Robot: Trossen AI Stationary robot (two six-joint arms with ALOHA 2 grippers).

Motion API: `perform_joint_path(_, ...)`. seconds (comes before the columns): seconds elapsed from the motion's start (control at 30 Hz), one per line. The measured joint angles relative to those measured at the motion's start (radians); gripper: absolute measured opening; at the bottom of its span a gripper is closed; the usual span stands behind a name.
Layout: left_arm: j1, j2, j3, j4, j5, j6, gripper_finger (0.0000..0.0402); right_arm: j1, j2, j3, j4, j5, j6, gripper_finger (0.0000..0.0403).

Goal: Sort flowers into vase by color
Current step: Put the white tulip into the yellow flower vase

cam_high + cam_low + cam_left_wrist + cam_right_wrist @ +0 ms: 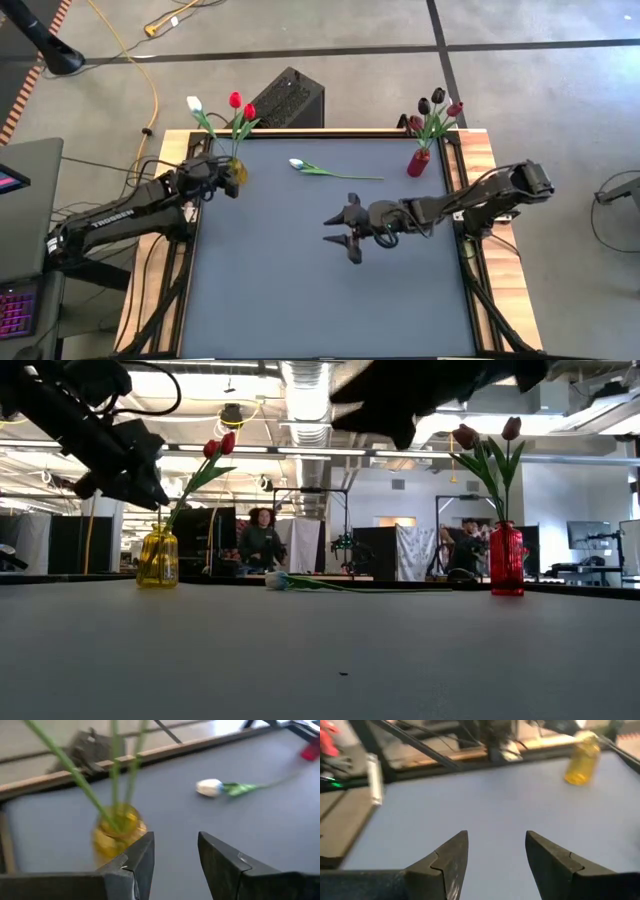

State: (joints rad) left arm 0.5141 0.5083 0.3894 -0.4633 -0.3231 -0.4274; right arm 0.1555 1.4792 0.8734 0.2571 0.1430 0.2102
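A yellow vase (238, 168) stands at the table's far left with two red tulips and a white one (194, 104) in it; it also shows in the left wrist view (117, 832). A red vase (419, 160) at the far right holds dark maroon tulips (438, 98). One white tulip (297, 164) lies on the table between the vases, its stem pointing right, its head (209, 787). My left gripper (175, 852) is open just beside the yellow vase. My right gripper (345, 232) is open above the table's middle.
A dark box (288, 98) stands on the floor behind the table's far edge. Wooden rails (485, 160) frame the dark mat. People stand in the room beyond the table (262, 540). Open mat lies toward the near edge.
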Motion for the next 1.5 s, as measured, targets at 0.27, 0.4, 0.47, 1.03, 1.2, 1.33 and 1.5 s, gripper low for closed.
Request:
perform_joint_path(0.27,-0.068,0.0,0.001,-0.023,0.123,-0.029,0.0139,-0.176,0.002,0.0,-0.132,-0.012,-0.02,0.0223)
perform_joint_path(0.4,-0.117,0.0,0.001,-0.043,0.128,-0.045,0.0139,-0.242,0.022,0.0,-0.135,-0.013,-0.066,0.0223)
perform_joint_path(0.47,-0.141,0.0,0.001,-0.053,0.127,-0.057,0.0139,-0.272,0.049,0.003,-0.097,-0.015,-0.09,0.0223)
perform_joint_path(1.03,-0.336,0.004,0.001,-0.032,0.009,-0.119,0.0139,-0.504,0.365,0.004,-0.043,-0.057,-0.185,0.0223)
perform_joint_path(1.2,-0.356,0.004,0.001,-0.007,-0.019,-0.12,0.0139,-0.53,0.392,0.004,-0.028,-0.062,-0.241,0.0223)
perform_joint_path(1.33,-0.364,0.004,0.001,0.011,-0.022,-0.113,0.0139,-0.535,0.389,0.004,-0.01,-0.062,-0.274,0.0223)
perform_joint_path(1.5,-0.364,0.004,0.001,0.01,-0.026,-0.113,0.0139,-0.548,0.388,0.004,0.018,-0.066,-0.299,0.0223)
